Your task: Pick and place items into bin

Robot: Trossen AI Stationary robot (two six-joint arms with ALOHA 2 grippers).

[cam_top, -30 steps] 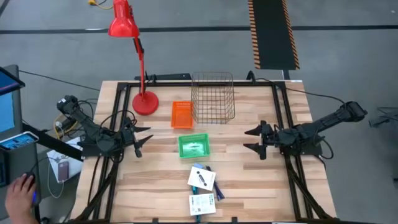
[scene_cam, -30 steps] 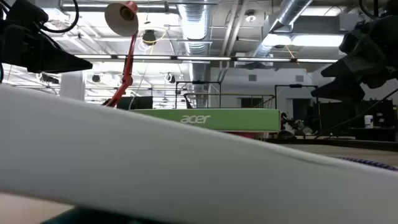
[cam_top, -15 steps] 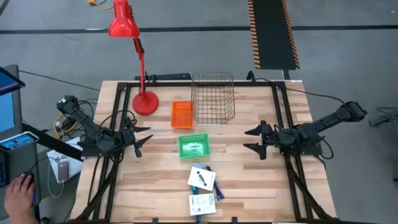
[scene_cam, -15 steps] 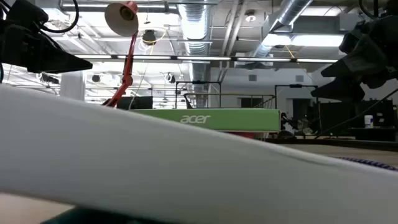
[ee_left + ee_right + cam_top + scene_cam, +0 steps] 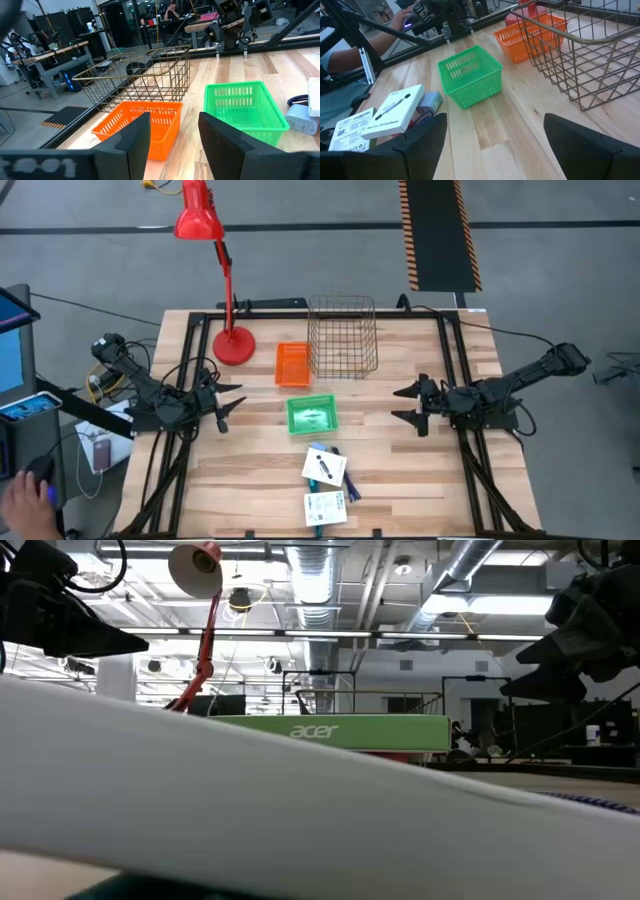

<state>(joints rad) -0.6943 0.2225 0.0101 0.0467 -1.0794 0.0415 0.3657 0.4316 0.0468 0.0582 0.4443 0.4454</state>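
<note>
- Between the two pincers, on the table (image 5: pixel 400 470), sits the green bin (image 5: pixel 311 415), well apart from each.
- Left pincer (image 5: pixel 226 404) hovers at the table's left side, fingers spread and holding nothing; the green bin lies ahead of it, the orange bin (image 5: pixel 292 364) ahead and off to one side.
- Right pincer (image 5: pixel 408 406) hovers at the right side, released and empty, facing the green bin.
- White card packs (image 5: pixel 324 467) with dark print lie nearer the table's front edge than either pincer, beyond the green bin from the wire basket (image 5: pixel 342 336); a second pack (image 5: pixel 324 507) lies just beside the first.
- Pens (image 5: pixel 352 492) poke out beside the packs; a pale block (image 5: pixel 431 101) touches one pack.
- Red lamp (image 5: pixel 232 345) stands past the left pincer, beside the orange bin.
</note>
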